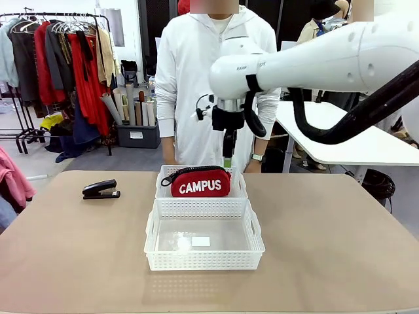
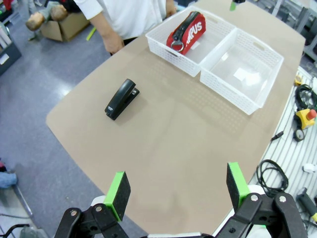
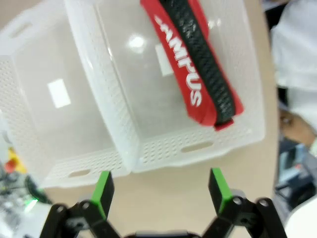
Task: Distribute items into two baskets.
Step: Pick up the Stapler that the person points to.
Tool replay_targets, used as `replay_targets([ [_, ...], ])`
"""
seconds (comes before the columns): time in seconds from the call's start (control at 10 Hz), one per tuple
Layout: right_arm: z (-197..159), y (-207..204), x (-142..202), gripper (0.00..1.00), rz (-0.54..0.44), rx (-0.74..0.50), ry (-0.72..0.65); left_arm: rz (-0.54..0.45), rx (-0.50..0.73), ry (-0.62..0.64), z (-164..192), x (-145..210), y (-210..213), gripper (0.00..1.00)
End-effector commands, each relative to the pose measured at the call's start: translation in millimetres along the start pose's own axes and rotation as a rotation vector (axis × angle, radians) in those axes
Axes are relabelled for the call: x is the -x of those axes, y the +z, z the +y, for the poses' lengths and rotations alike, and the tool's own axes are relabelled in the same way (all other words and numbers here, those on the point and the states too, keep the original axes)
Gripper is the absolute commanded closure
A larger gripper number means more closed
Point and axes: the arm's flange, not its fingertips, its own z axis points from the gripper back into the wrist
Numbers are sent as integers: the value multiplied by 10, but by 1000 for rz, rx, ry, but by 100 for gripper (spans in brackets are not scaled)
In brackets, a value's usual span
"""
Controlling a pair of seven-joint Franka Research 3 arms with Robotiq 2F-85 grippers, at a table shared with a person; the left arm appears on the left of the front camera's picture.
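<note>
The red "CAMPUS" pouch (image 1: 200, 182) (image 2: 185, 31) (image 3: 198, 64) lies in the far white basket (image 1: 238, 190) (image 2: 163, 45) (image 3: 247, 119). The near basket (image 1: 204, 261) (image 2: 247, 91) (image 3: 29, 134) has only a small white label on its clear bottom. On the table's left lies the black stapler (image 1: 100, 190) (image 2: 121, 98), apart from both baskets. My right gripper (image 1: 228, 157) (image 3: 161, 186) hangs open above the far basket's right end, with nothing between its green pads. High over the near left of the table, my left gripper (image 2: 177, 191) is open and holds nothing.
A person in white stands at the far edge, a hand (image 2: 115, 45) near the table rim. A white side table (image 1: 353, 140) stands at the right rear. Cables and an emergency-stop box (image 2: 304, 118) lie on the rail beside the table. Bare tabletop (image 1: 340, 248) surrounds the baskets.
</note>
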Motion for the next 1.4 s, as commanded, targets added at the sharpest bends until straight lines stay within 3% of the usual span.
replay_targets([
  [0.0,2,136,396,0,-120,-37,-203,-13,7,-9,-4,5,6,0],
  [0.5,187,459,1765,0,-321,-46,-456,-13,7,-9,-4,5,6,0],
  [1.0,409,785,3058,0,-540,-44,-548,-13,7,-9,-4,5,6,0],
  [1.3,523,737,3619,0,-680,-55,-590,-13,7,-9,-4,5,6,0],
])
